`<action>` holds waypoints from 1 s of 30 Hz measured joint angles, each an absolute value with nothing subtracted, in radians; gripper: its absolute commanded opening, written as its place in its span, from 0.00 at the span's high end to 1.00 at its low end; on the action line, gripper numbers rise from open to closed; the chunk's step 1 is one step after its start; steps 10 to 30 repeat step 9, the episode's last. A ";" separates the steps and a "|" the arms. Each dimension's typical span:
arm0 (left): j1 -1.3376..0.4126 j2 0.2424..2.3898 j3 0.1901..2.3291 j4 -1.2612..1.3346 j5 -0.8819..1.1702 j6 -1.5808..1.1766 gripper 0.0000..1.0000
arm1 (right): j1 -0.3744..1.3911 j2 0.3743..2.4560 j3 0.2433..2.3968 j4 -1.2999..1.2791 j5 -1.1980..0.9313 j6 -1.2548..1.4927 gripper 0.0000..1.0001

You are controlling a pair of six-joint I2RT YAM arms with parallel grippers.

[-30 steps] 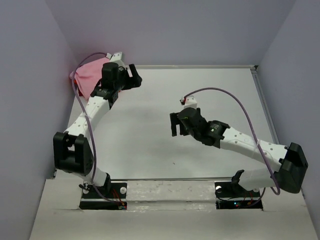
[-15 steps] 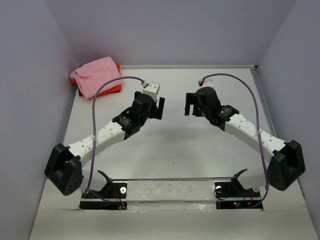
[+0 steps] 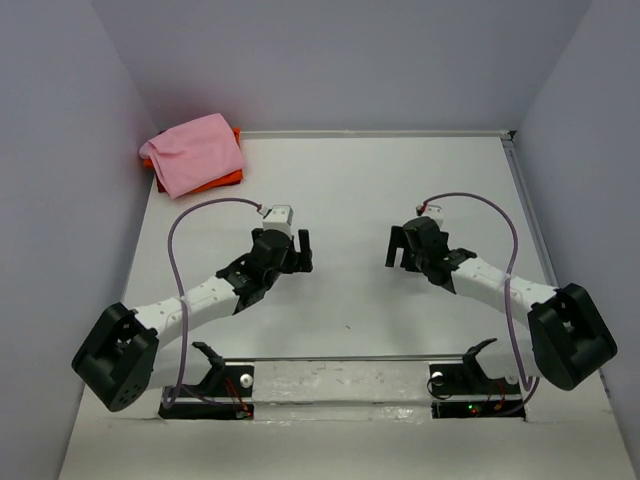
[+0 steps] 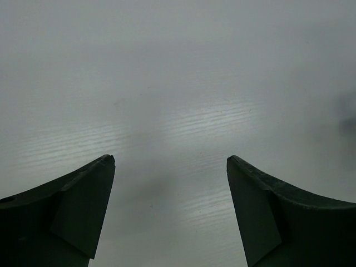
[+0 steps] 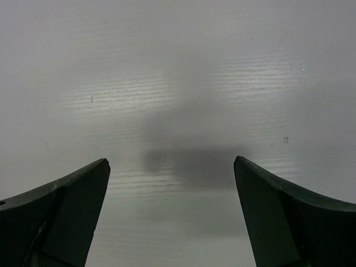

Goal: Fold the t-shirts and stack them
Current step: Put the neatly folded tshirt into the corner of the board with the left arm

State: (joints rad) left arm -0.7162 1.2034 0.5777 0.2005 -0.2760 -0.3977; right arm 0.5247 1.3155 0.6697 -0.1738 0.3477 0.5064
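Note:
In the top view a folded light pink t-shirt (image 3: 195, 151) lies on a folded bright orange t-shirt (image 3: 222, 180) at the table's far left corner. Only the orange one's edges show beneath the pink. My left gripper (image 3: 298, 249) hangs over the table's middle left, well short of the pile, open and holding nothing. My right gripper (image 3: 400, 245) is over the middle right, also open with nothing in it. Each wrist view shows only bare table between the left gripper (image 4: 171, 161) fingers and between the right gripper (image 5: 171, 162) fingers.
Grey walls close in the white table (image 3: 400, 180) on the left, back and right. A raised rail (image 3: 527, 195) runs along its right edge. The arm bases (image 3: 205, 385) sit at the near edge. Purple cables loop above both arms.
The left arm has pulled back from the pile at the far left corner toward the table's middle. The right gripper moved to the right and down closer to the table. The pink t-shirt is uncovered.

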 measured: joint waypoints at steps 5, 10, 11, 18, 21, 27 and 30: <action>-0.716 1.176 0.533 0.221 -0.294 -0.435 0.11 | 0.525 1.316 0.650 -0.117 0.302 0.525 0.02; -0.716 1.169 0.532 0.252 -0.309 -0.443 0.13 | 0.525 1.331 0.657 -0.093 0.279 0.524 0.02; -0.716 1.169 0.532 0.252 -0.309 -0.443 0.13 | 0.525 1.331 0.657 -0.093 0.279 0.524 0.02; -0.716 1.169 0.532 0.252 -0.309 -0.443 0.13 | 0.525 1.331 0.657 -0.093 0.279 0.524 0.02; -0.716 1.169 0.532 0.252 -0.309 -0.443 0.13 | 0.525 1.331 0.657 -0.093 0.279 0.524 0.02; -0.716 1.169 0.532 0.252 -0.309 -0.443 0.13 | 0.525 1.331 0.657 -0.093 0.279 0.524 0.02; -0.716 1.169 0.532 0.252 -0.309 -0.443 0.13 | 0.525 1.331 0.657 -0.093 0.279 0.524 0.02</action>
